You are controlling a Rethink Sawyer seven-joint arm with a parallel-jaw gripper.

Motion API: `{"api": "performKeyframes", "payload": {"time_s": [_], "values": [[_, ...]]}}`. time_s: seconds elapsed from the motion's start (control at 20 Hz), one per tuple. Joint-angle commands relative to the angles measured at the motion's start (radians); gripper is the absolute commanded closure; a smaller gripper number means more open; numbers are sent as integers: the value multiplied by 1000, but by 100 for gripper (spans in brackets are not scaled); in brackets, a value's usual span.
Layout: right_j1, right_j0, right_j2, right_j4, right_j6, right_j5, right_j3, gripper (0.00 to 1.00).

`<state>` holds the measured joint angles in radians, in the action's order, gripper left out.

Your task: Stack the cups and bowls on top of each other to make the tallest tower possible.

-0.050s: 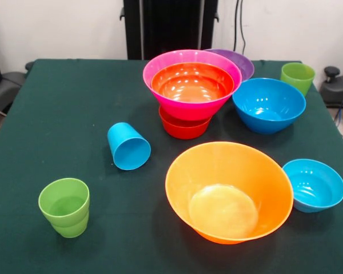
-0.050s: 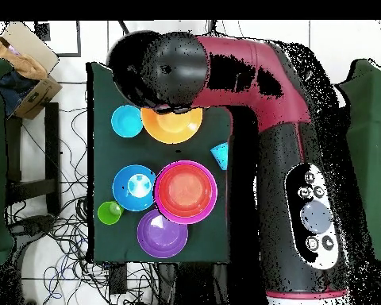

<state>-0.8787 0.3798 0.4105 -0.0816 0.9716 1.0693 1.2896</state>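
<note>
Green-covered desk [image 1: 57,108]. Upper centre of the front view: the tower [image 1: 191,91], a pink bowl [image 1: 186,104] with a red-orange bowl [image 1: 192,83] nested inside, resting on a small red bowl [image 1: 183,128]. A purple bowl [image 1: 240,61] sits just behind it; a blue bowl [image 1: 268,104] stands just right of it. A green cup [image 1: 298,76] stands upright at upper right. The large orange bowl [image 1: 228,191] sits at lower centre, a small blue bowl [image 1: 314,184] touching its right side. A blue cup [image 1: 128,146] lies on its side, left of centre. Lower left: a second green cup [image 1: 64,206], upright.

In the overhead view the arm [image 2: 257,87] covers the frame's upper and right parts (its gripper is not visible in either view).
</note>
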Motion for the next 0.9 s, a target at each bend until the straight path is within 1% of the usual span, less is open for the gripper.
{"api": "performKeyframes", "payload": {"time_s": [0.05, 0.15, 0.3, 0.35, 0.4, 0.45, 0.5, 0.55, 0.6, 0.65, 0.75, 0.8, 0.9], "values": [[-3, -87, -115, -73, 299, 0, 227, 0], [-42, -134, -166, -84, 369, -6, 267, 0], [-83, -201, -229, -88, 455, 16, 283, 0], [-91, -214, -241, -84, 468, 11, 291, 0], [-86, -218, -249, -80, 474, -17, 299, 0], [-75, -208, -245, -77, 451, -65, 321, 0], [-51, -189, -237, -70, 434, -136, 344, 0], [-20, -173, -230, -80, 417, -199, 356, 0], [14, -171, -233, -118, 405, -222, 336, 0], [40, -168, -231, -141, 388, -199, 308, 0], [61, -145, -204, -124, 348, -122, 268, 0], [67, -142, -195, -117, 345, -86, 249, 0], [78, -147, -192, -118, 368, -84, 238, 0]]}}
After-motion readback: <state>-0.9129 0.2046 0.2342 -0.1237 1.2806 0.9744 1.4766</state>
